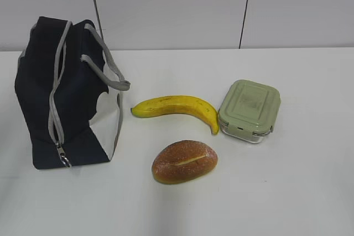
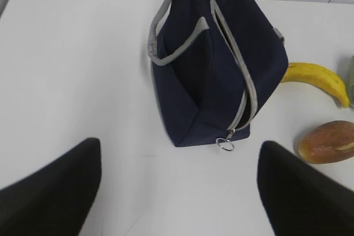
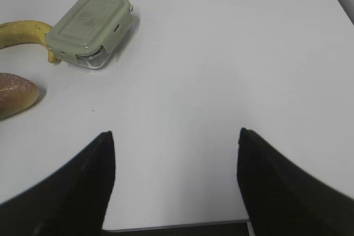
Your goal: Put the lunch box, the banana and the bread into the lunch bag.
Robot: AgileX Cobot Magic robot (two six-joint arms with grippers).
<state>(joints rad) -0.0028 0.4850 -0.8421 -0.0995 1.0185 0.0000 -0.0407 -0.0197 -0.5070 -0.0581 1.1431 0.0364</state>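
Observation:
The navy lunch bag [image 1: 50, 98] stands at the left of the table, its grey zipper open and its ring pull [image 1: 65, 162] low at the front. The banana [image 1: 177, 106] lies to its right, the bread [image 1: 185, 161] in front of the banana, and the green-lidded lunch box [image 1: 249, 110] further right. Neither gripper shows in the exterior view. In the left wrist view my left gripper [image 2: 180, 153] is open and empty, short of the bag [image 2: 215, 64] and its ring pull [image 2: 225, 144]. My right gripper [image 3: 176, 142] is open and empty over bare table, well short of the lunch box [image 3: 91, 27].
The white table [image 1: 310, 192] runs to a pale wall at the back. The table's near edge [image 3: 177, 227] shows just below my right gripper. One of the bag's grey strap handles [image 1: 108, 67] hangs toward the banana, the other on the far side.

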